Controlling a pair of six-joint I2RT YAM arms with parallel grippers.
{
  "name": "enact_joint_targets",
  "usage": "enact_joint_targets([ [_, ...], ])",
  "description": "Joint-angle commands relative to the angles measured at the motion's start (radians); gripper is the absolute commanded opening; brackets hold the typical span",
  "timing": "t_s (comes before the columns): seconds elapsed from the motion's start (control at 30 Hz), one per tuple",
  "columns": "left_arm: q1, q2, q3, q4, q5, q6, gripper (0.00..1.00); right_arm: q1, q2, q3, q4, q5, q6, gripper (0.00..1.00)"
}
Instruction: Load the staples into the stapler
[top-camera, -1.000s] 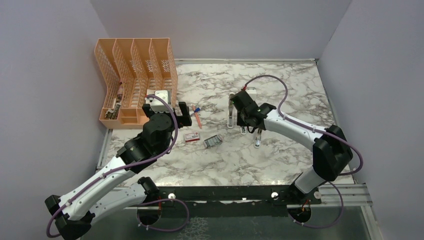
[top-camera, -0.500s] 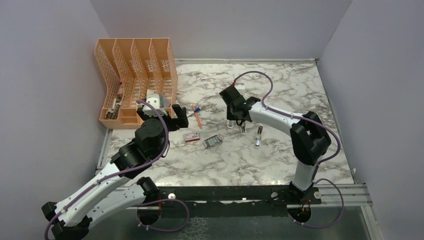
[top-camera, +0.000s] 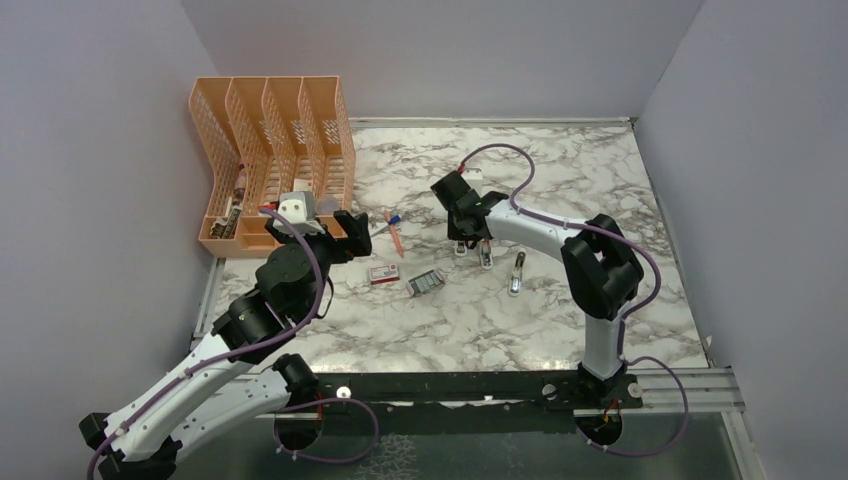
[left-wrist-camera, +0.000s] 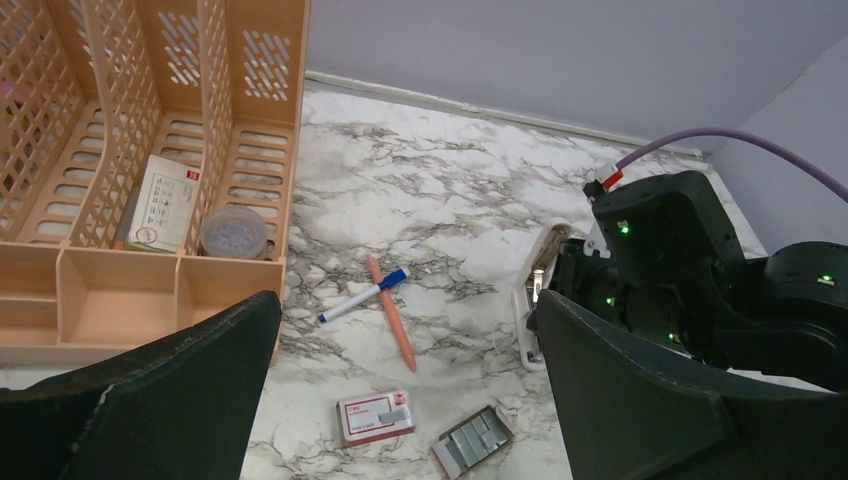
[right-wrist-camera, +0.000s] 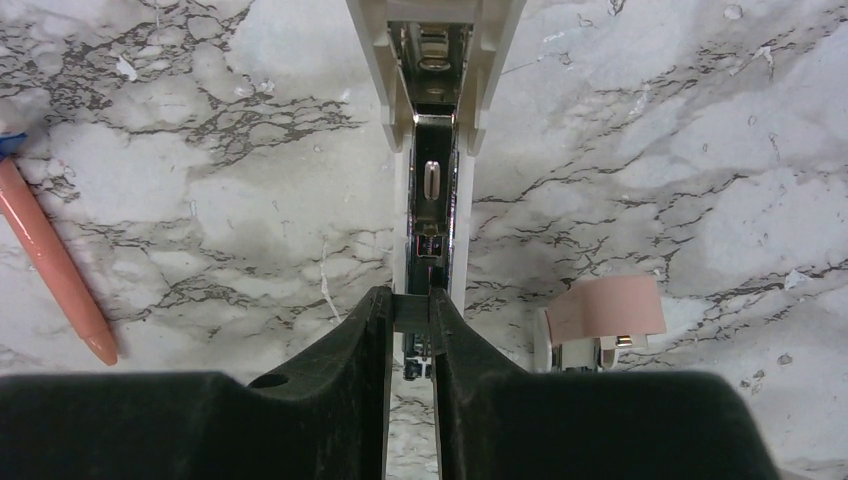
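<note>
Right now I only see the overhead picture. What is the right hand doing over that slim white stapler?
Observer: Its wrist view shows the right hand pinched shut on a thin grey piece above the open silver channel of the slim white stapler.
Visitor: Anything beside it?
Observer: A short pink block lies close beside it.
Visitor: Where are the staples?
Observer: The left wrist view shows grey metal staple strips side by side, next to the red-and-white cardboard box.

Marble-look tbl (top-camera: 520, 325) w/ plain lilac walls (top-camera: 450, 60)

Bright, even light, soft shadows, sharp focus throughout.
</note>
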Motion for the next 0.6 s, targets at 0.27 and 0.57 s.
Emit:
enact_joint_targets([
  [0.27, 0.002, 0.01, -0.003, 0.006, 0.014, -0.008, 0.99, -0.004, -0.045, 0.008, -0.008, 0.028, 0.011, 0.22],
  [0.57, 0.003, 0.017, -0.001, 0.006, 0.01, -0.007, 0.99, -0.004, -0.018, 0.019, -0.044, 0.048, 0.017, 0.22],
])
